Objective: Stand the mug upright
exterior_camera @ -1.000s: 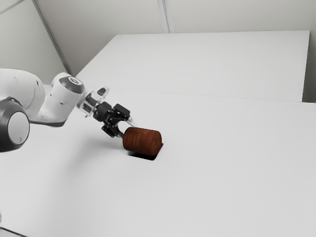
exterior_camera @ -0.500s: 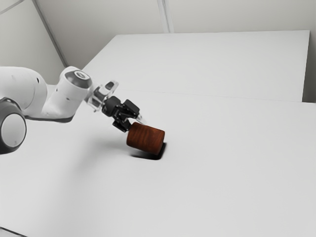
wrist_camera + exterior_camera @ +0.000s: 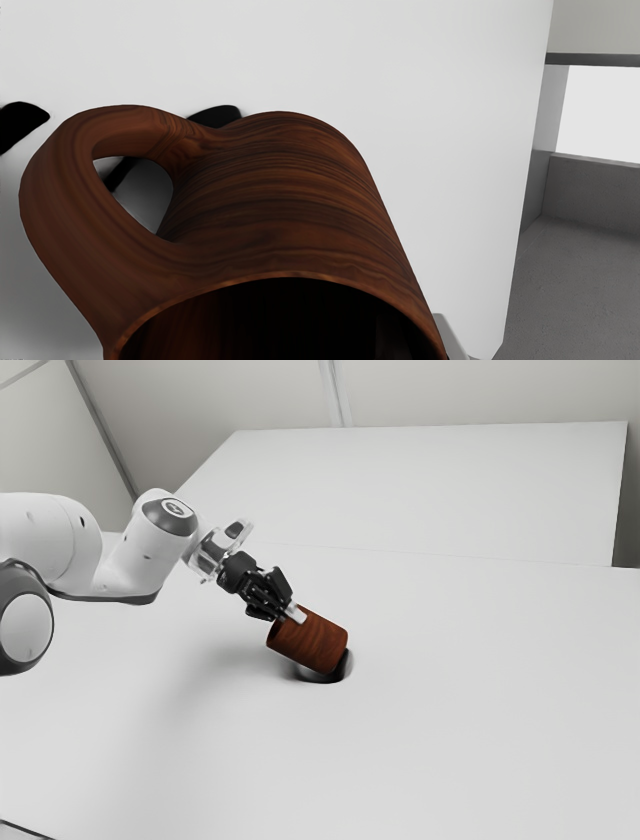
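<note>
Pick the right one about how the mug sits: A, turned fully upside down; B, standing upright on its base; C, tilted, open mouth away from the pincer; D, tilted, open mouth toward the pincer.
D: the mug slants, with its open mouth at the raised end by the pincer and its base end lower.

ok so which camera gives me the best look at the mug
The wrist view: the mug is close there, with its handle and open mouth plain to see. The exterior view shows its body tilted, mouth end raised at the end effector.
</note>
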`<act>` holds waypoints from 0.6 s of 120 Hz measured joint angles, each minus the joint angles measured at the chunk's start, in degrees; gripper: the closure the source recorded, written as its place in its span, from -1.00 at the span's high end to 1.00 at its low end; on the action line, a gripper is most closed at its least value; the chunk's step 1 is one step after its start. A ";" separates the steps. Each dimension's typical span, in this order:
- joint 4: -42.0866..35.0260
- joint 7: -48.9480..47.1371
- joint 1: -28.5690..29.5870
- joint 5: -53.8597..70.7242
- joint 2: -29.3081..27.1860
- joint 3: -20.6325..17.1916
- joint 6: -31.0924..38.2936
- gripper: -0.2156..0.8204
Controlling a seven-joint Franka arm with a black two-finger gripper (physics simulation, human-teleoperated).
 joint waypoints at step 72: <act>-2.12 -9.08 -5.56 27.93 -13.16 -3.02 5.34 -0.92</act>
